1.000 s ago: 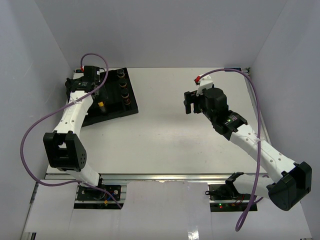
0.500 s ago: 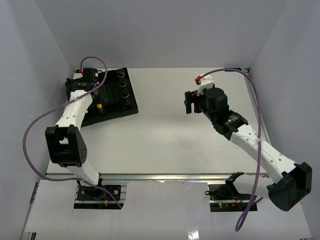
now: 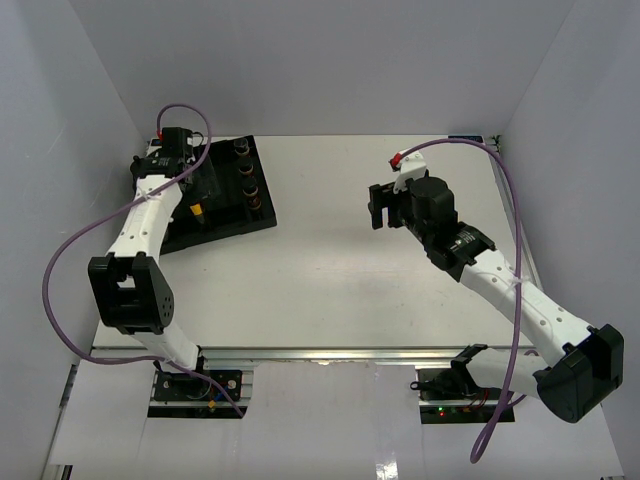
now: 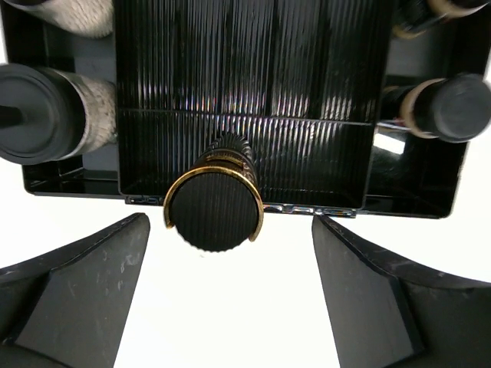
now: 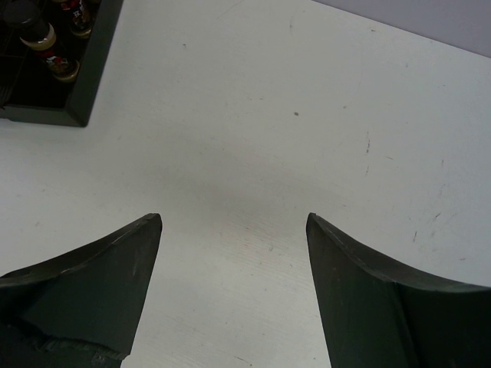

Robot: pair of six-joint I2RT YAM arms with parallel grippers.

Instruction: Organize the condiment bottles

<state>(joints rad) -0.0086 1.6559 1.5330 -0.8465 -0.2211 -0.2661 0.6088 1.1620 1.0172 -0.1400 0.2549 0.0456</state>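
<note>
The slim bottle with a yellow band (image 4: 213, 211) stands upright in the black ribbed tray (image 4: 253, 69), at its near edge. My left gripper (image 4: 229, 219) is open wide above it, both fingers well apart from its black cap. A pale-filled jar (image 4: 38, 115) sits to its left and a black-capped jar (image 4: 453, 107) to its right. From above, the banded bottle (image 3: 200, 212) and a row of jars (image 3: 245, 175) stand in the tray (image 3: 265, 222), under my left gripper (image 3: 188, 175). My right gripper (image 3: 378, 205) hangs open over bare table, holding nothing.
The right wrist view shows white tabletop under the open right gripper (image 5: 234, 218), with the tray's corner (image 5: 92, 84) and two small bottles (image 5: 38, 34) at the top left. Grey walls close the table on three sides.
My left gripper has opened and let go of the yellow-banded bottle, then drawn back a little toward the far wall. The right arm has not moved.
</note>
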